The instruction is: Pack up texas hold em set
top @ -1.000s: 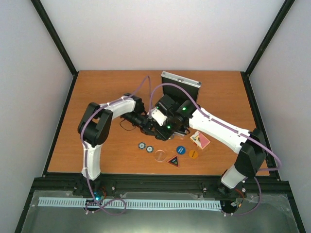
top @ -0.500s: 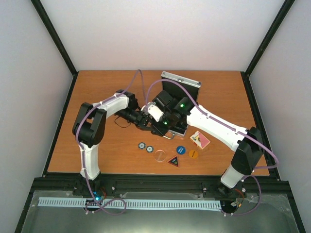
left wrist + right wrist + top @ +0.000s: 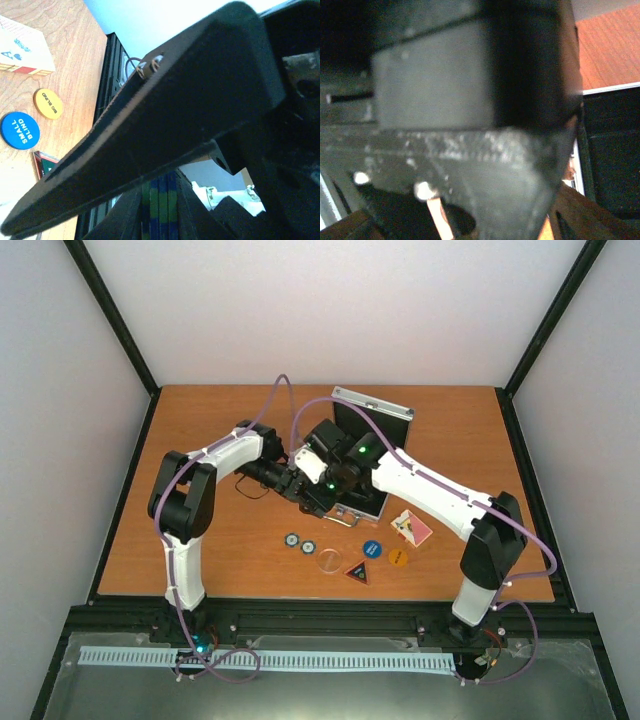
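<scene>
Overall: both arms stood together over the open case (image 3: pixel 374 410) at mid-table. Its lid was upright at the far side and its base was mostly hidden under the two wrists.
Left gripper (image 3: pixel 298 486): jaws were narrow, pinching a short chip stack (image 3: pixel 160 205). Blue and green rims showed between the fingers in the left wrist view, so the pads pressed on the end faces.
Right gripper (image 3: pixel 322 492): it sat just beside the left one, over the case's near-left part. Its own view was a dark blur, so how its jaws stood could not be told.
Loose pieces: on the table (image 3: pixel 200 540), nearer than the case, lay two chips (image 3: pixel 291 539), a clear round button (image 3: pixel 329 561) and a triangular button (image 3: pixel 358 572). A blue small-blind button (image 3: pixel 372 549), a yellow big-blind button (image 3: pixel 398 557) and the card deck (image 3: pixel 412 528) lay there too, all apart from both grippers.
Handling, chips: probably rigid, light and slick. A stack would likely shear sideways, so squeezing across the flat end faces looked right.
Handling, buttons: thin and flat on the wood with little edge to catch. They were likely best nipped by opposite rims.
Handling, deck: it seemed stiff and boxy, and a grip across its narrow sides looked safest.
Handling, case: a stiff metal shell, likely the heaviest piece. The hinged lid could drop if nudged, so it was best pushed at its front rim.
</scene>
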